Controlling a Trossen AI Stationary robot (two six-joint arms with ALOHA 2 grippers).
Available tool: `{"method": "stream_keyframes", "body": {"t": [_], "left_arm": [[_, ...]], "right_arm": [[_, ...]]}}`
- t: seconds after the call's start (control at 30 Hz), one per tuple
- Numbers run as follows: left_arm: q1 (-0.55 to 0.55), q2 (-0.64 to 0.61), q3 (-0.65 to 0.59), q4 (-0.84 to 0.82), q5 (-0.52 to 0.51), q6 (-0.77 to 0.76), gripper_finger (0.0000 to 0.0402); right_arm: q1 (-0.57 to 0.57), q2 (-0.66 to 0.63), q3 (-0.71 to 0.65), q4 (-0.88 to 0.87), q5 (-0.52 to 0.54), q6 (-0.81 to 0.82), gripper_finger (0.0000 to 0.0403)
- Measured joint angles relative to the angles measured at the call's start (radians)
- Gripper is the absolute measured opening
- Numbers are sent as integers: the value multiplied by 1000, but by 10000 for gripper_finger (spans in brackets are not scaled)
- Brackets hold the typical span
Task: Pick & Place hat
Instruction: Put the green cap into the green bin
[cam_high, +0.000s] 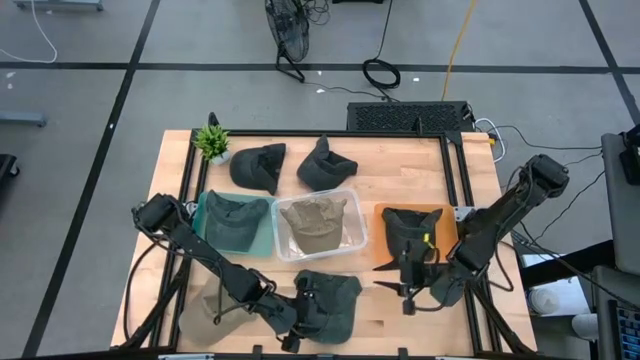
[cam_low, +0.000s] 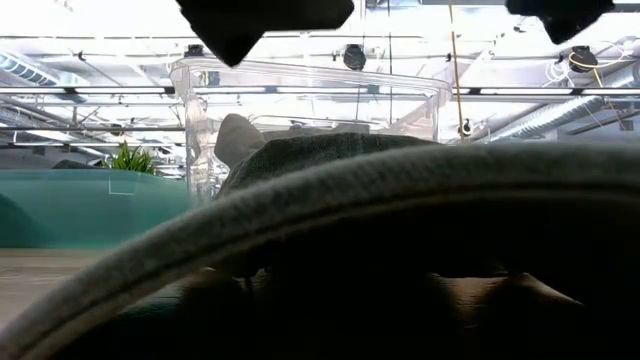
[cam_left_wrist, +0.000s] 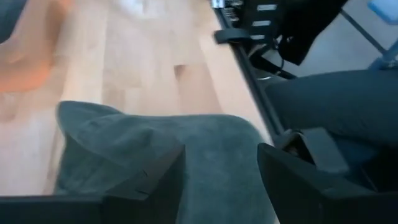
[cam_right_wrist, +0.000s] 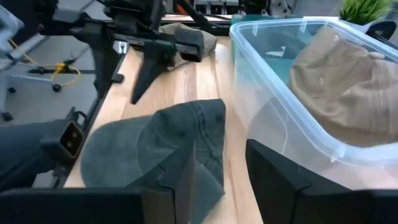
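A dark green hat (cam_high: 335, 300) lies flat on the wood near the table's near edge. It fills the foreground of the low view as the hat (cam_low: 330, 190). My left gripper (cam_high: 298, 325) is down at the hat's left side. In the left wrist view my left gripper (cam_left_wrist: 221, 180) is open, with the hat's cloth (cam_left_wrist: 155, 143) between and beneath its fingers. My right gripper (cam_high: 408, 290) hovers to the hat's right, in front of the orange tray. My right gripper (cam_right_wrist: 217, 177) is open and faces the hat (cam_right_wrist: 149, 152), touching nothing. My left gripper comes at the dark green hat slanting down from the table's left. Its open fingers (cam_left_wrist: 165, 180) stand on either side of the crown cloth. The hat lies on the table. I cannot tell whether the fingers touch the cloth.
A clear bin (cam_high: 360, 238) holds a tan hat (cam_high: 315, 222). A teal tray (cam_high: 208, 205) holds a green hat, and an orange tray (cam_high: 385, 250) holds a dark hat (cam_high: 410, 230). Two dark hats (cam_high: 258, 165) and a small plant (cam_high: 212, 142) sit far. Another tan hat (cam_high: 205, 310) lies near left.
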Motion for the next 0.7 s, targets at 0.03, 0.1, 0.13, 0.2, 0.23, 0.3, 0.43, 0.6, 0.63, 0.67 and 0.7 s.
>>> {"method": "stream_keyframes", "body": {"t": [0.03,0.1,0.13,0.2,0.23,0.3,0.43,0.6,0.63,0.67,0.7], "left_arm": [[8,0,0,-1,-1,-3,211],[21,0,0,0,-5,-19,212],[29,0,0,-1,-5,-35,212],[43,0,0,-9,-5,-76,212],[48,0,0,-18,-3,-91,212],[57,0,0,-29,16,-106,212],[63,6,0,-33,53,-127,212],[55,58,1,-31,56,-163,212],[55,72,1,-32,55,-178,212],[55,84,1,-33,52,-192,212],[55,95,1,-30,49,-203,212]], "right_arm": [[0,-12,-14,21,0,0,130],[-1,-33,-38,59,4,-8,130],[-1,-39,-48,78,4,-21,130],[-2,-39,-60,116,4,-46,130],[-2,-38,-63,131,4,-60,130],[-1,-37,-64,146,4,-74,130],[-1,-35,-64,148,4,-78,130],[-1,-35,-64,160,4,-78,130],[-1,-35,-64,160,3,-78,130],[-1,-35,-64,160,2,-78,130],[-1,-35,-64,160,1,-78,130]]}}
